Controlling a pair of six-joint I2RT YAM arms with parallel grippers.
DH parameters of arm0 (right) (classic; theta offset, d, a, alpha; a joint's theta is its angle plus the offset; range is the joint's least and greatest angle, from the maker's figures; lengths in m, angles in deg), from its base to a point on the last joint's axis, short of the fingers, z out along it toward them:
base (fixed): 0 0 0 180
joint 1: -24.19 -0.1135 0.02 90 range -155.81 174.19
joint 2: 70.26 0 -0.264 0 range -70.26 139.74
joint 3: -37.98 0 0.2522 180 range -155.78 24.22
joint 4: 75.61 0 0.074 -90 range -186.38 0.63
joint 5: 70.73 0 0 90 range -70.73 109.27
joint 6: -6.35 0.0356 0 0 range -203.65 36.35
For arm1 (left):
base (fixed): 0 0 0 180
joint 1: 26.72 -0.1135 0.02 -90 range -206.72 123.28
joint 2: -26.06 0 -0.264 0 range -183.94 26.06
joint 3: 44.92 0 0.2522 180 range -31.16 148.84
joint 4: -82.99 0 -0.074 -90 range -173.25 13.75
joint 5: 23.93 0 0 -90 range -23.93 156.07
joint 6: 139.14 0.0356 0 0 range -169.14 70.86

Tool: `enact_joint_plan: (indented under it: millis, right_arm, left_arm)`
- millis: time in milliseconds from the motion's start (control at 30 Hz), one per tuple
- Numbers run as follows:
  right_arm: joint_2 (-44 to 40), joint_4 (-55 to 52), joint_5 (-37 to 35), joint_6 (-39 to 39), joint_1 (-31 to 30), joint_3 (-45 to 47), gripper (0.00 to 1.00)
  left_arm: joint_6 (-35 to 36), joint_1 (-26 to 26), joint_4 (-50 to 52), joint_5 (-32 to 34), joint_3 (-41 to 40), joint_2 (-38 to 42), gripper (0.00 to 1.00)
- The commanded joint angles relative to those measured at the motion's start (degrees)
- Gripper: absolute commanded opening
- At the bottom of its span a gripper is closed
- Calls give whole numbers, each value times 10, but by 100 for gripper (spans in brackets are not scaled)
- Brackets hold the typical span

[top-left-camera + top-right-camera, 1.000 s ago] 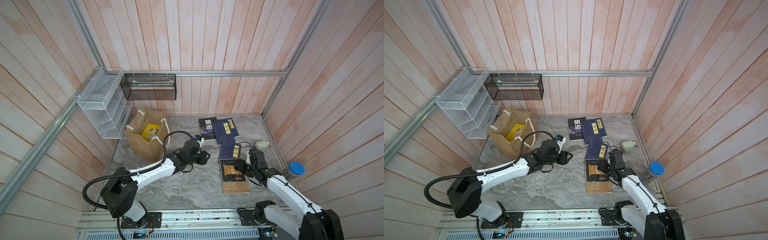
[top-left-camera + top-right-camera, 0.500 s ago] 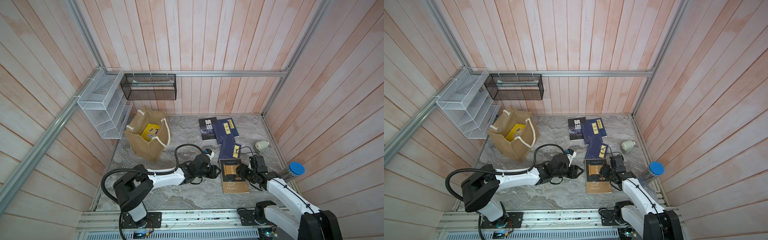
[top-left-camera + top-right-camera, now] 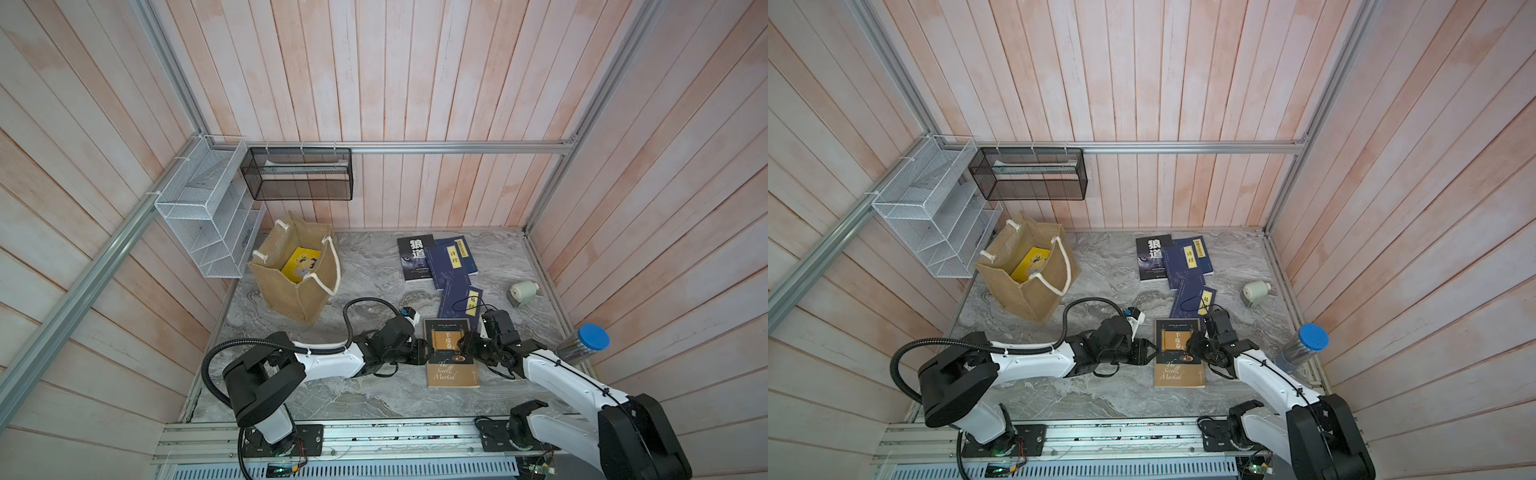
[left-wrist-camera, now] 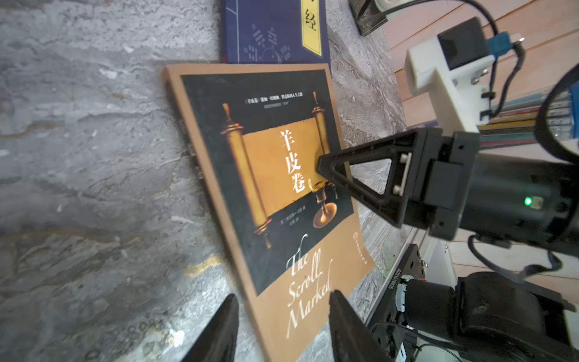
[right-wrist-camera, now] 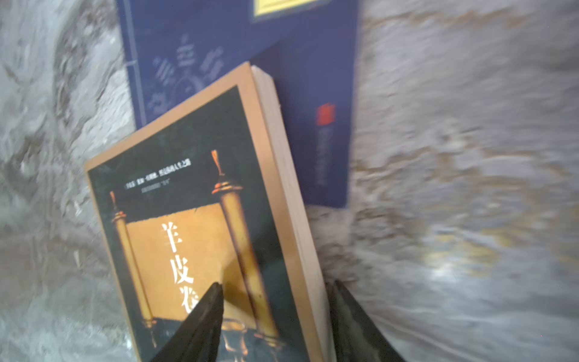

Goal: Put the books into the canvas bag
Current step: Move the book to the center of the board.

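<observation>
Books lie flat on the right half of the worktop [image 3: 365, 399] in both top views: a black book [image 3: 411, 257], two overlapping navy books [image 3: 451, 264] beside it, a nearer navy book [image 3: 459, 301], and a brown-and-black book [image 3: 451, 365] closest to the arms. The canvas bag [image 3: 291, 297] stands open well to their left, near the back corner, with a yellow book [image 3: 301, 264] inside, partly hidden by the bag's walls. Neither wrist view shows the bag or the far books.

The left hand [image 3: 424, 353] points at the brown-and-black book's left edge, and the right hand [image 3: 462, 345] is at its right edge. Only the left wrist view shows the left hand's jaws: they stand part open, fingers apart, gripping nothing. It also shows one finger [image 4: 354, 189] of the right hand with its tip on the cover; the second finger is hidden behind it. The right wrist view shows the book's page edge, with one finger over the cover and the other just off that edge. Whether they pinch the book I cannot tell. That view is blurred, and both wrist views cut off the nearer navy book.
</observation>
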Motion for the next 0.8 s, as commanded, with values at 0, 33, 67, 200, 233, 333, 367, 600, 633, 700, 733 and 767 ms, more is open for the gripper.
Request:
enact_joint_plan:
  millis: [0,33,67,200,233,333,367,600,633,700,733,767]
  right_arm:
    - [28,36,15,43,-64,-17,54]
    - [41,43,15,47,-80,-21,54]
    - [53,47,14,48,-90,-27,53]
    - [87,52,16,40,-108,-40,49]
    - [91,55,18,39,-109,-41,47]
    - [90,51,17,37,-117,-40,43]
    - [87,49,14,39,-120,-38,42]
    - [60,60,14,59,-134,4,26]
    - [58,63,15,62,-136,9,25]
    - [58,66,18,68,-139,16,23]
    - [58,67,19,70,-143,18,22]
    - [59,69,19,72,-147,19,21]
  left_arm:
    - [-26,-3,0,13,-25,30,50]
    - [-35,-7,-2,12,-36,37,50]
    - [-43,-10,-3,10,-48,43,50]
    - [-66,-21,-3,6,-84,66,50]
    - [-74,-22,1,9,-92,73,50]
    - [-100,-25,23,33,-113,95,50]
    - [-112,-25,27,40,-122,102,50]
    - [-163,-25,-51,0,-163,78,50]
    - [-172,-25,-71,-8,-166,66,50]
    - [-190,-25,-118,-22,-171,44,49]
    - [-199,-25,-146,-28,-175,35,49]
    - [-205,-25,-175,-35,-178,26,49]
